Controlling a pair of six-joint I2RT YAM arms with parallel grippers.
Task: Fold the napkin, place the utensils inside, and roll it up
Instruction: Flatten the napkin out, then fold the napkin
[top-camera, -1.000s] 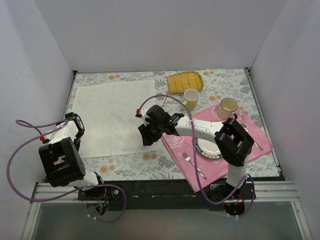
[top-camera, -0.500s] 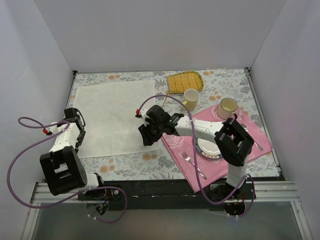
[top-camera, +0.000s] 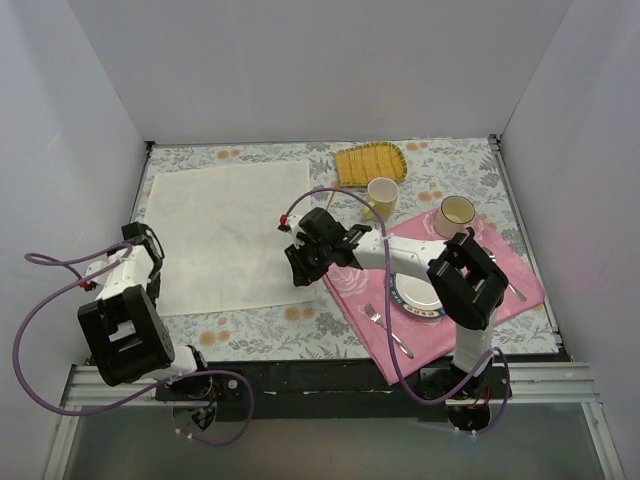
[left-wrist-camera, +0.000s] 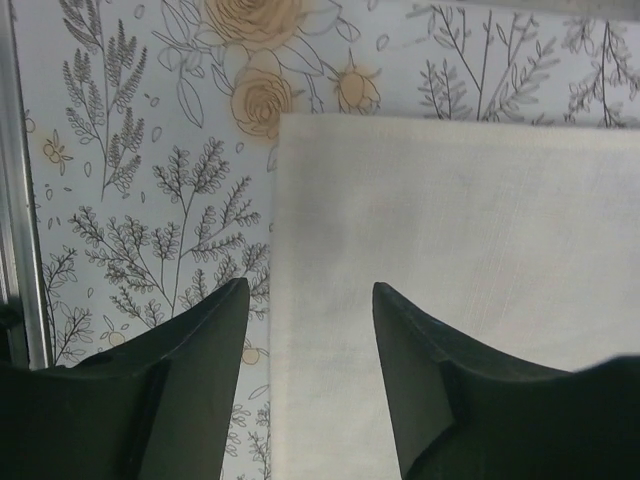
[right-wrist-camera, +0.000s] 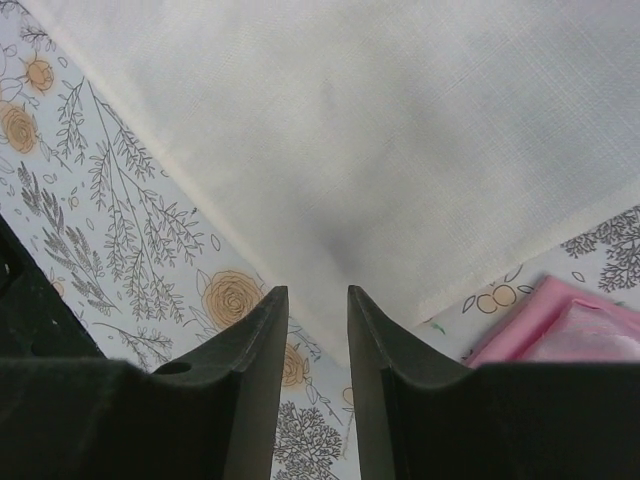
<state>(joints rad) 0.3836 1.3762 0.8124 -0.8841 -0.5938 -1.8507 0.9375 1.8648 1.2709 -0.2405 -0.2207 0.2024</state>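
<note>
Saw the napkin (top-camera: 225, 235) spread flat on the floral table (top-camera: 290, 325), towards the left rear, its near right corner just beside the pink placemat (top-camera: 350, 300). Found the left gripper (left-wrist-camera: 308, 290) poised over the napkin's left edge, jaws well apart, one finger above cloth and the other above bare table, gripping nothing. Found the right gripper (right-wrist-camera: 317, 292) low above the napkin's near edge by the right corner, jaws parted only narrowly, nothing clamped between them.

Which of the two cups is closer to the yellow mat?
The left cup, right beside the yellow mat; the right cup stands farther off by the pink placemat.
</note>
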